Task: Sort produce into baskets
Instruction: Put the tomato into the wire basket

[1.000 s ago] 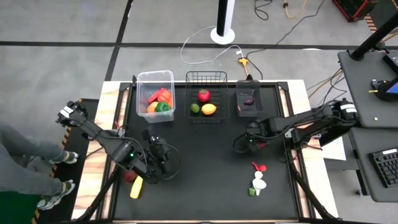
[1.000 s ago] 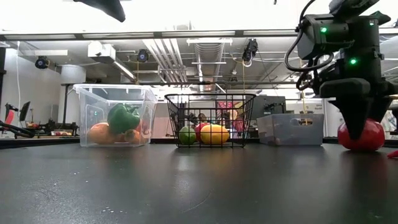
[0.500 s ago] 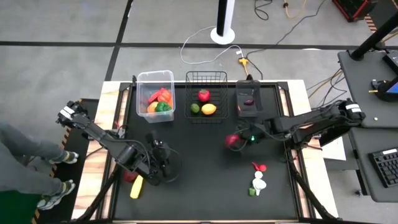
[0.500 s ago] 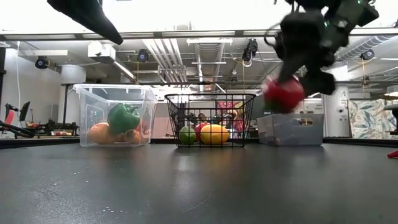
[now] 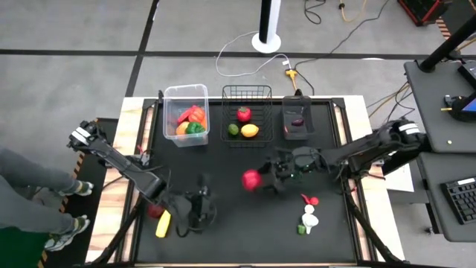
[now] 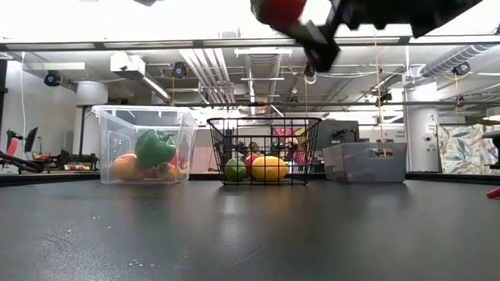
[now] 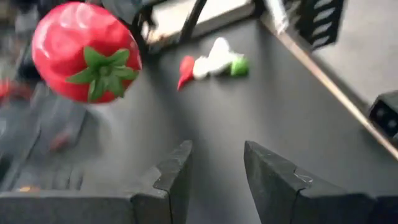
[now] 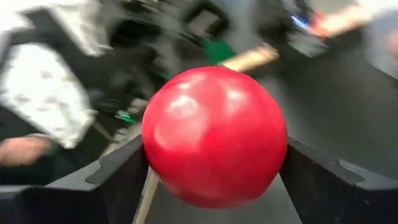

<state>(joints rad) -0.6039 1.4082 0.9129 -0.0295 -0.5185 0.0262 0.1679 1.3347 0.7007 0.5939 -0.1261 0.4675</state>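
Starting at the left, the left gripper (image 5: 199, 211) hangs well above the worktop (image 5: 245, 223) near a yellow piece (image 5: 163, 224), jaws parted narrowly and empty. Rightward, the right gripper (image 5: 262, 180) reaches mid-worktop, arm stretched long and flat, jaws clamped on the tomato (image 5: 251, 179), which is held high above the surface. Smooth, round and probably light and hard, it looks slippery; gripping across its widest middle seems safest. Behind stand the clear tub (image 5: 186, 94), wire basket (image 5: 246, 91) and dark bin (image 5: 297, 115).
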